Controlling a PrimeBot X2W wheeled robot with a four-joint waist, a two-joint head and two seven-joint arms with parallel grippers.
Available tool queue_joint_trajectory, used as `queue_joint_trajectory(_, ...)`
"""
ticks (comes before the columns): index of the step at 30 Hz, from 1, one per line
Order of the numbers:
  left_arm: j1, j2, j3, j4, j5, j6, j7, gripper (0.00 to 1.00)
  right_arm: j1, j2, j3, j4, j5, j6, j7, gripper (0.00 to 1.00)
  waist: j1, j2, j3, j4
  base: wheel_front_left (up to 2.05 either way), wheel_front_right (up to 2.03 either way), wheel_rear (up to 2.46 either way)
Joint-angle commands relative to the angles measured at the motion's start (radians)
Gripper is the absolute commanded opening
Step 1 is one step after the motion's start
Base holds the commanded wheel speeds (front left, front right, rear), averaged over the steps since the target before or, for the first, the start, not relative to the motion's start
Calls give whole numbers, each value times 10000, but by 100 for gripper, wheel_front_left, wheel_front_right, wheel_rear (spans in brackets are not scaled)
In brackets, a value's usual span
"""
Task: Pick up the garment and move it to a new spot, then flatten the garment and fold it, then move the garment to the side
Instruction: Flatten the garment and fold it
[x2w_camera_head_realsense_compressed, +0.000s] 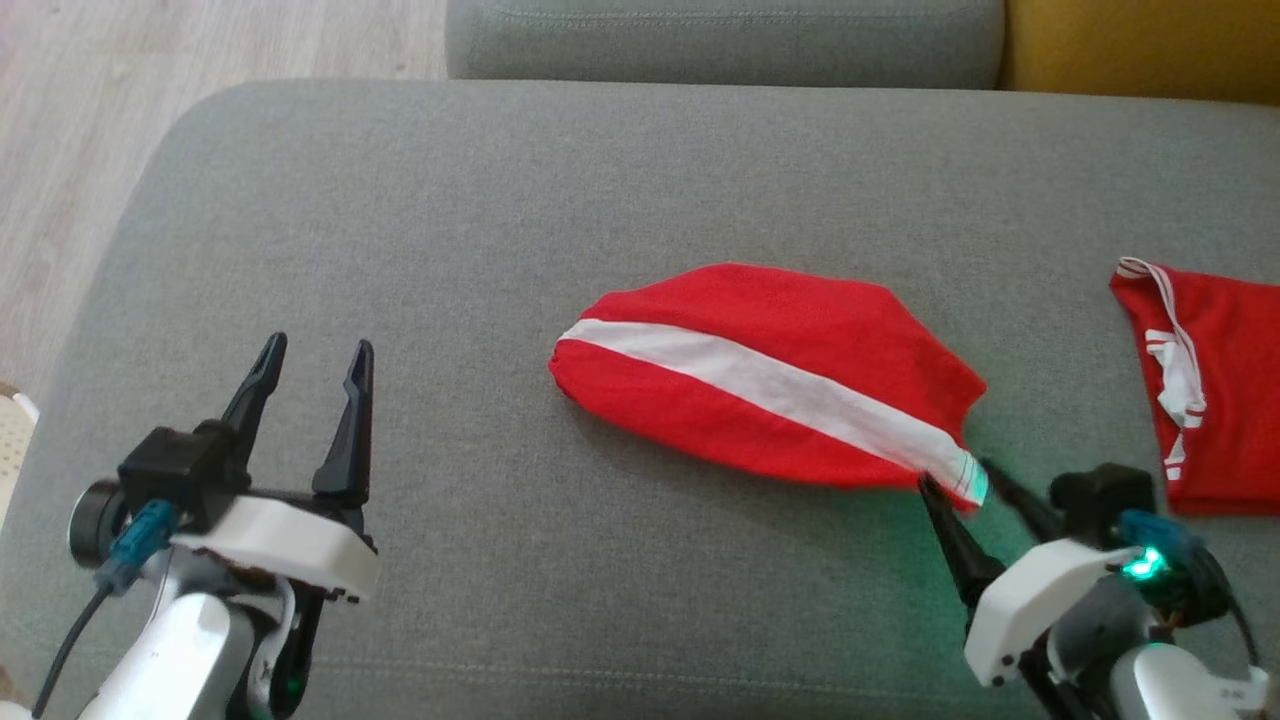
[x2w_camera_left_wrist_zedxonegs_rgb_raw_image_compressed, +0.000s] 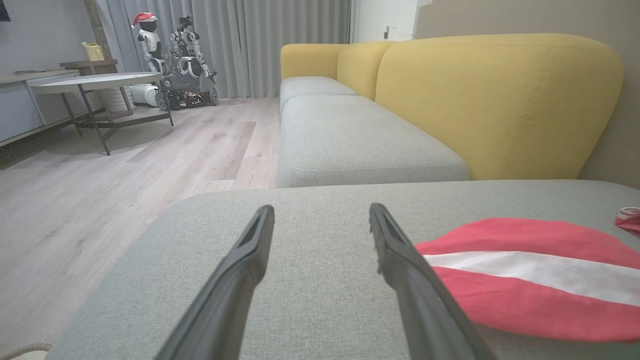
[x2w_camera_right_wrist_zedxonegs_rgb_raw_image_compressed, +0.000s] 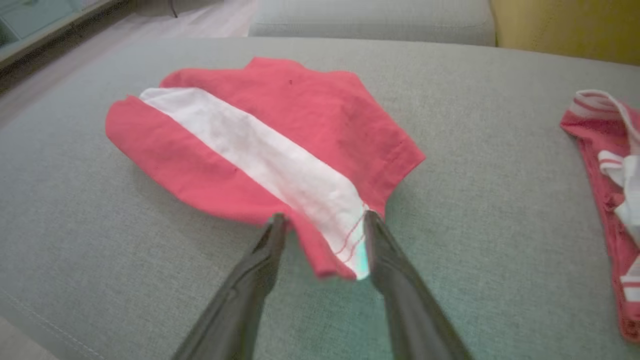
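1. Garment (x2w_camera_head_realsense_compressed: 770, 380) (x2w_camera_left_wrist_zedxonegs_rgb_raw_image_compressed: 525, 280) (x2w_camera_right_wrist_zedxonegs_rgb_raw_image_compressed: 265, 140): red cloth with one broad white band running its length. It lies roughly flat, in a rounded oval, on the grey seat cushion (x2w_camera_head_realsense_compressed: 500, 200) (x2w_camera_left_wrist_zedxonegs_rgb_raw_image_compressed: 325, 250) (x2w_camera_right_wrist_zedxonegs_rgb_raw_image_compressed: 475, 200). In the head view it sits a little right of the cushion's middle, its long axis slanting from upper left to lower right.

2. Right gripper (x2w_camera_head_realsense_compressed: 957, 473) (x2w_camera_right_wrist_zedxonegs_rgb_raw_image_compressed: 325, 216): at the garment's near right corner, where the white band ends in a stitched hem. Its two fingers stand moderately apart, one on each side of that corner (the cloth tip sits in the gap, not pinched). A green light (x2w_camera_head_realsense_compressed: 1140, 565) glows on the wrist and tints the cushion nearby.

3. Left gripper (x2w_camera_head_realsense_compressed: 320, 345) (x2w_camera_left_wrist_zedxonegs_rgb_raw_image_compressed: 321, 210): over bare cushion at the lower left of the head view, well apart from the garment. Its fingers are spread wide with nothing between them.

4. Second red item (x2w_camera_head_realsense_compressed: 1210, 390) (x2w_camera_left_wrist_zedxonegs_rgb_raw_image_compressed: 630, 220) (x2w_camera_right_wrist_zedxonegs_rgb_raw_image_compressed: 610, 165): white-trimmed, lying at the cushion's right side, apart from the garment.

5. Surroundings: another grey seat (x2w_camera_head_realsense_compressed: 720, 40) (x2w_camera_left_wrist_zedxonegs_rgb_raw_image_compressed: 350, 140) beyond the cushion, a yellow backrest (x2w_camera_head_realsense_compressed: 1140, 45) (x2w_camera_left_wrist_zedxonegs_rgb_raw_image_compressed: 495, 105), and pale wooden floor (x2w_camera_head_realsense_compressed: 80, 150) (x2w_camera_left_wrist_zedxonegs_rgb_raw_image_compressed: 100, 190). In the left wrist view there are also a round table (x2w_camera_left_wrist_zedxonegs_rgb_raw_image_compressed: 95, 82), grey curtains (x2w_camera_left_wrist_zedxonegs_rgb_raw_image_compressed: 270, 40) and a parked robot in a red cap (x2w_camera_left_wrist_zedxonegs_rgb_raw_image_compressed: 145, 30).
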Motion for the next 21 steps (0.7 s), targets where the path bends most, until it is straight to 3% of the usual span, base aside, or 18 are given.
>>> queue_joint_trajectory(1,-257,356,461,-329,-86,75,24,100,-167,-45,15,-510,-38,-7,-268,100,0,0,-65,-29,0,0,0)
queue_joint_trajectory(11,358,376,653,-586,-246,481,-29,100,22,598,-961,-2150,-120,-7,-1481,100,0,0,-582,-251,0,0,0)
queue_joint_trajectory(21,673,560,558,-974,-184,704,274,100,358,895,-1653,-2794,-411,-7,-1550,100,0,0,-797,-363,0,0,0)
